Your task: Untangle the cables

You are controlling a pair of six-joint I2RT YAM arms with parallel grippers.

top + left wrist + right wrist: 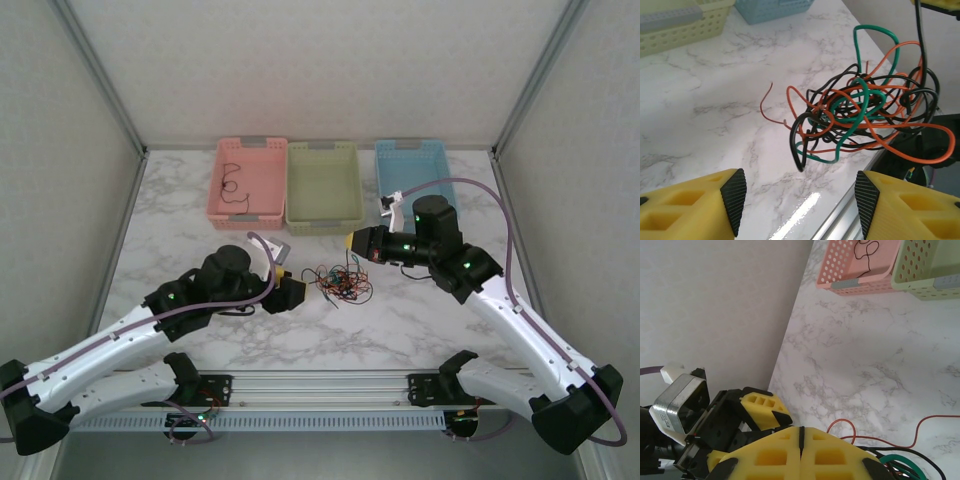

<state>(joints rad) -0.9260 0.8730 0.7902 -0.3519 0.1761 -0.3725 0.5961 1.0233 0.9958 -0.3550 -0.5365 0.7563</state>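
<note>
Nearest us, the left gripper (797,200) stands released, its yellow fingers spread with nothing between them, facing the cables (865,115). We see them as one knot of black, green and orange strands over the marble table (200,230), between the two grippers. A black strand rises from the knot to the right gripper (352,240), whose fingers are clenched on it. Farther back stand a pink basket (222,205) with a single black cable (232,183) inside, a green basket (323,222) and a blue basket (410,150).
</note>
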